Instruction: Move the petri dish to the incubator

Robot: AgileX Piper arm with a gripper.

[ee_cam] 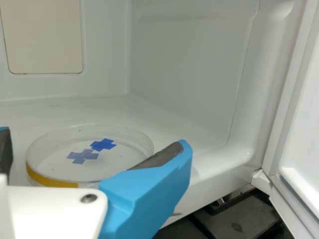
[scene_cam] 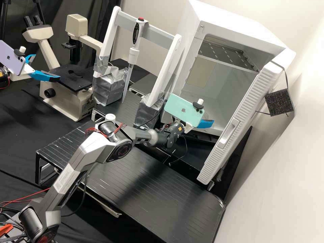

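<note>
Grasping step looks under way: petri dish (ee_cam: 89, 154) inside the incubator (ee_cam: 189, 64), near its front edge (ee_cam: 219, 177), your pincer (ee_cam: 94, 135) open at the incubator's mouth; next, you reach farther in to grasp the dish.

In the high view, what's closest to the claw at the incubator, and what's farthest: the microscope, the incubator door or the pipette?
1. Incubator door, swung open on the right.
2. Pipette, hanging upright on the left.
3. Microscope, farther left, past the pipette.
</note>
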